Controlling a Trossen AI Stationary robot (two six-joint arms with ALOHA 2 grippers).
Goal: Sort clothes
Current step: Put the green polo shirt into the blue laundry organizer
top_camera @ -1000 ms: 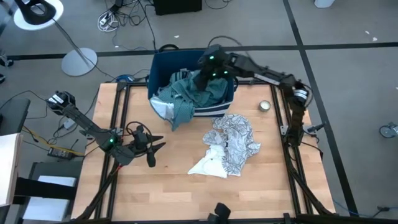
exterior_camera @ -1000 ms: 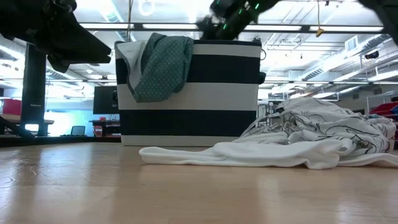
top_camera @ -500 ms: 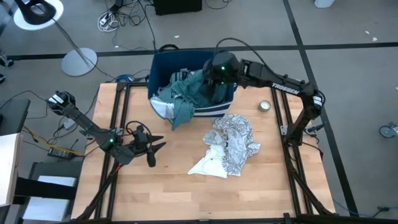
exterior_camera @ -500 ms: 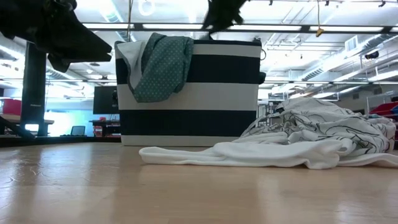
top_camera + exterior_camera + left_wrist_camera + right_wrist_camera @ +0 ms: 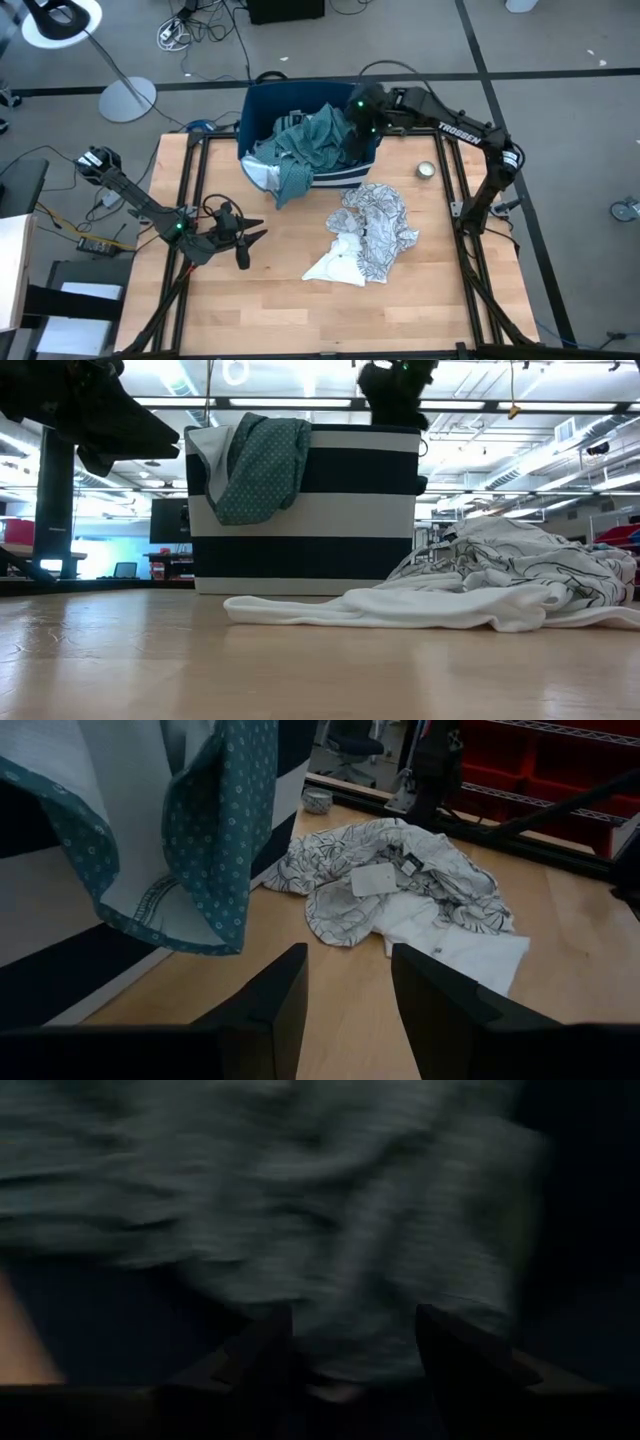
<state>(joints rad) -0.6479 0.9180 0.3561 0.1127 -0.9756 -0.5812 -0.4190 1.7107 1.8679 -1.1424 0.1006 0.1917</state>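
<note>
Right gripper (image 5: pixel 358 128), fingers apart, hangs inside the striped bin (image 5: pixel 345 178) over teal cloth (image 5: pixel 318 140); left gripper (image 5: pixel 246 240) (also spread) waits beside the bin

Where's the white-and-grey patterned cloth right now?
High view: the white-and-grey patterned cloth lies on the table, right of centre, just in front of the bin.

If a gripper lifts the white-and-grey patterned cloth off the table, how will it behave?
The white-and-grey patterned cloth lies crumpled in soft folds, so it will probably droop and unfurl. One white edge trails flat on the table and will likely drag behind. It looks thin, probably light.
</note>
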